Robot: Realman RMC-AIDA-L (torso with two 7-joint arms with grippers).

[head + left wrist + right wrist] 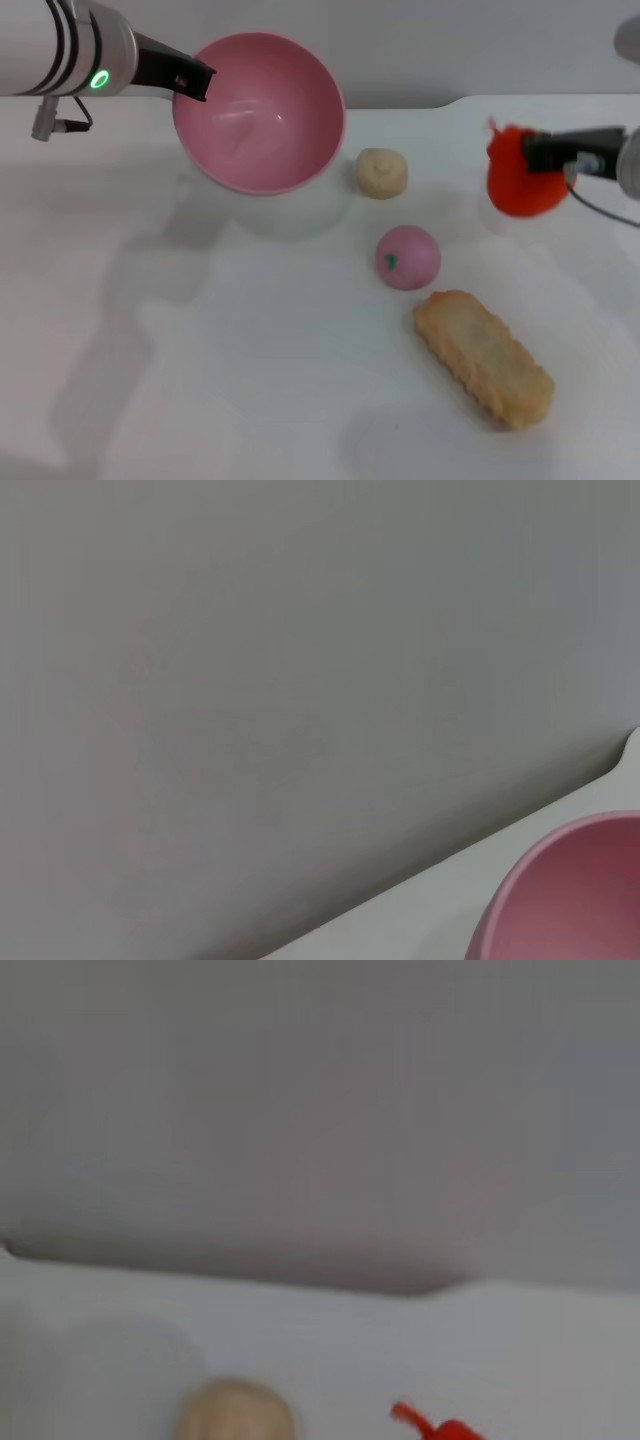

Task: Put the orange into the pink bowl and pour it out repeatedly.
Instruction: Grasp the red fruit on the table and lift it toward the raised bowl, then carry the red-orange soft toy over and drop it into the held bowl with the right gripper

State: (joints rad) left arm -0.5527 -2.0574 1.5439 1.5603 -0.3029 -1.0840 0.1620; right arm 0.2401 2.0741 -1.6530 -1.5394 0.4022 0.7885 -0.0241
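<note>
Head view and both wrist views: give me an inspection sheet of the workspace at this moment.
Surface: white table, no spills seen.
Job's things: pink bowl held tilted off the table, empty; orange held aloft at right.
Clutter: beige bun, pink ball, breaded cutlet on the table.
Grippers: left claw on the bowl's rim; right claw on the orange.
Cables: thin cable by the right wrist.
Surroundings: grey wall.

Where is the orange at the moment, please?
In the head view the orange is at the right, held above the table by the right pincer, right of the beige bun.
</note>
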